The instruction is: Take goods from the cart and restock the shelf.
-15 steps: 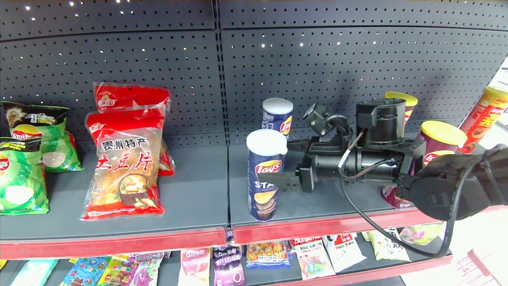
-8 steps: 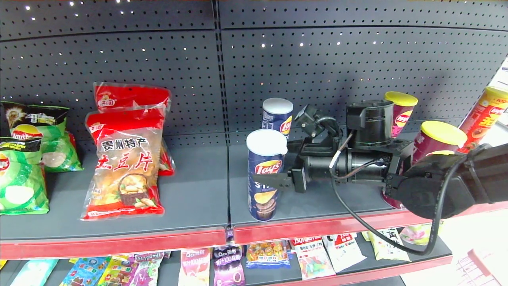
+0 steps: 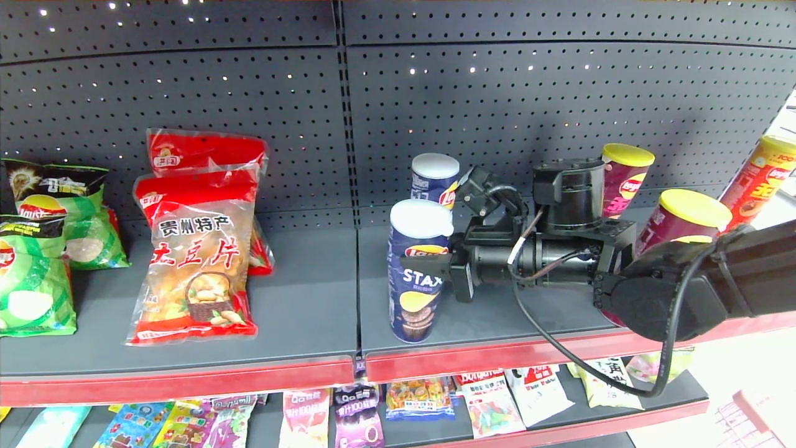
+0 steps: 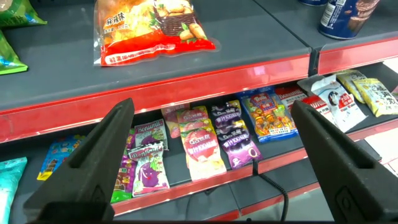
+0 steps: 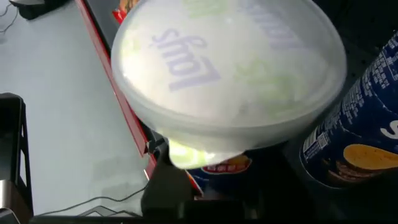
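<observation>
Blue printed-label can point(image 3: 413, 305) tilts, gripped by right pincer point(image 3: 430, 255).

The can point(image 3: 413, 298) is navy with a white lid point(image 3: 421, 218), the bags point(image 3: 196, 261) red, the back panel point(image 3: 559, 93) dark grey and perforated.

Red snack bags point(image 3: 194, 261) beside green chip bags point(image 3: 34, 274); small candy packets point(image 3: 357, 414) lower down.

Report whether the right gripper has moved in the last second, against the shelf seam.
Yes. The right gripper moved toward the robot's left, nearer the shelf seam, and now overlaps the front blue can.
</observation>
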Controlling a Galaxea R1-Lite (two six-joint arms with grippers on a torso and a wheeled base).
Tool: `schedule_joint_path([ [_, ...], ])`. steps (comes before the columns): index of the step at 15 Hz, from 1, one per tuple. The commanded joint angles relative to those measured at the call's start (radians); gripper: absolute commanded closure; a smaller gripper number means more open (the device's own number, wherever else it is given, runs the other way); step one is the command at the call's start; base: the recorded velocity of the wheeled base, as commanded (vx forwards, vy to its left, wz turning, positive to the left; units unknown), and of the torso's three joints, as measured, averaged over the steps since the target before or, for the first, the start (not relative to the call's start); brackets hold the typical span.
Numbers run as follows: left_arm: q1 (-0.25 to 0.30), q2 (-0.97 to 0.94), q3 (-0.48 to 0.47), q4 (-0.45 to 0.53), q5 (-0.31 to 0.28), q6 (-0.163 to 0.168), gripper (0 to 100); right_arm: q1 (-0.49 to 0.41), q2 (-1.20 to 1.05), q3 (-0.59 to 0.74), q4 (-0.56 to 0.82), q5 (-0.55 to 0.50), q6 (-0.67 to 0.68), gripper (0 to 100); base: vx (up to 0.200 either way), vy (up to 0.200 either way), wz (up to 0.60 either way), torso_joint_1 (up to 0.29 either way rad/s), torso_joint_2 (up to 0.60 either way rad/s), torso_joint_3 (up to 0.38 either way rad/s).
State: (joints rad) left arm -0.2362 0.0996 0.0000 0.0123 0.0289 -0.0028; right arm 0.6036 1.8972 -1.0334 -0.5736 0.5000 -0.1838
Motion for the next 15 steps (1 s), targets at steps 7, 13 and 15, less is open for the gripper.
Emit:
schedule_joint_path([
  [7, 0.0, 0.0, 0.0, 0.0, 0.0, 0.0, 0, -0.036, -0.125, 0.09, 0.001, -0.078, -0.003, 100, 0.0, 0.0, 0.0, 0.0, 0.0, 0.0],
  [13, 0.0, 0.002, 0.0, 0.0, 0.0, 0.001, 0, -0.051, -0.161, 0.156, 0.0, -0.077, -0.006, 100, 0.0, 0.0, 0.0, 0.0, 0.0, 0.0],
  [15, 0.0, 0.002, 0.0, 0.0, 0.0, 0.0, 0, -0.047, -0.155, 0.154, 0.0, -0.078, -0.006, 100, 0.0, 0.0, 0.0, 0.0, 0.0, 0.0],
])
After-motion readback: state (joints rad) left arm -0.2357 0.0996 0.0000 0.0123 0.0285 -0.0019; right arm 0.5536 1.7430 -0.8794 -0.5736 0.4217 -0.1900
